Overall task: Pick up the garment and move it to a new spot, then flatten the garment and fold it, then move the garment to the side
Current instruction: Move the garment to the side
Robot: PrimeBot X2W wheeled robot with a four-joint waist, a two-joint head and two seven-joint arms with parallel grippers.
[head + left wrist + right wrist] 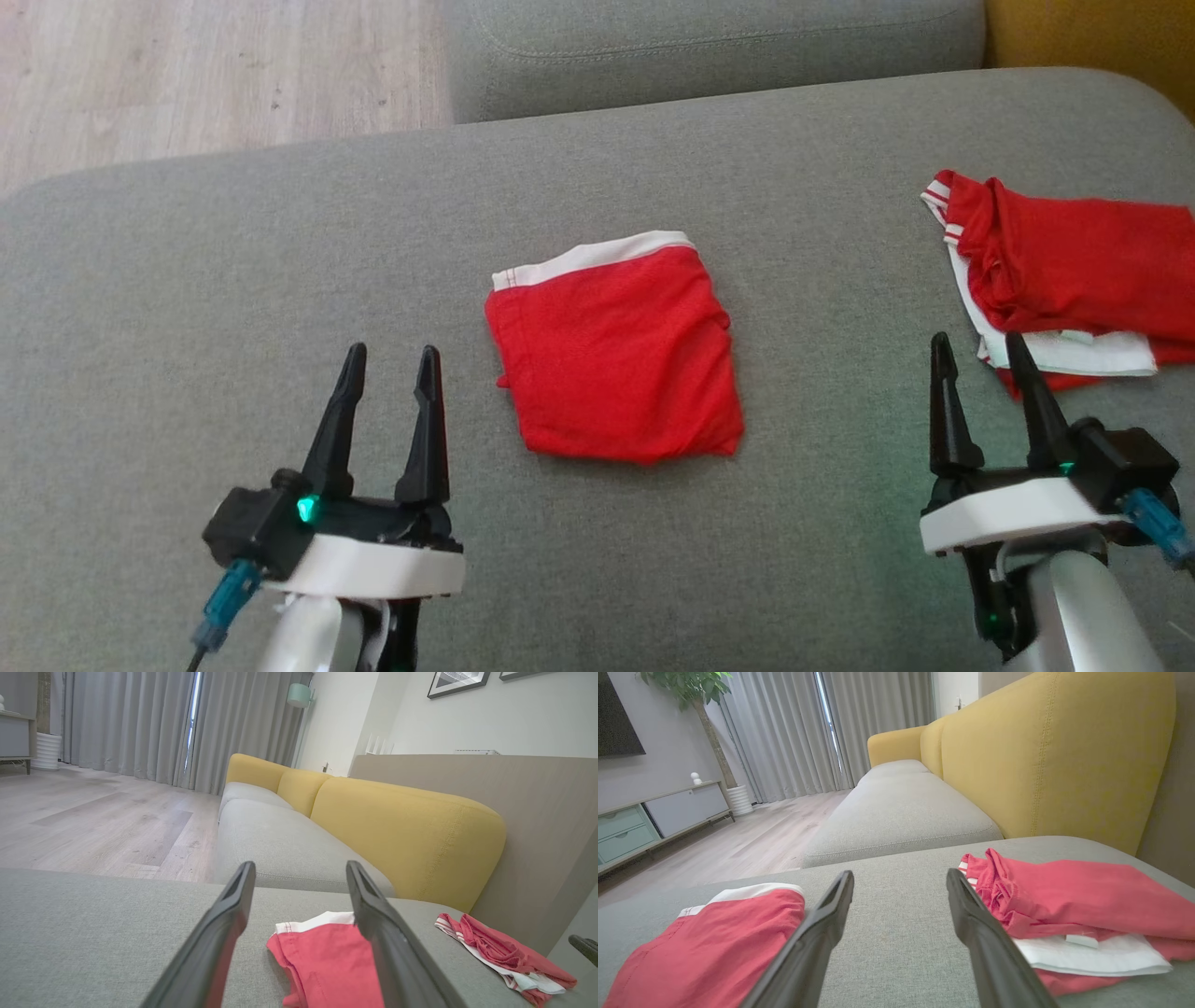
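A red garment (616, 359) with a white waistband lies folded into a neat square in the middle of the grey sofa cushion (280, 271); it shows in the left wrist view (322, 961) and the right wrist view (714, 947) too. My left gripper (389, 366) rests to its lower left, open with nothing between the fingers. My right gripper (978, 353) stands open and empty at the lower right, beside a second red and white garment (1064, 271), which lies rumpled at the cushion's right edge (1069, 905) (504, 956).
A second grey seat cushion (709, 51) adjoins the far side. Yellow backrests (1045, 756) rise to the right. Pale wooden floor (187, 75) lies beyond the cushion's far left edge. A TV cabinet (654, 816) and curtains (140, 723) stand far off.
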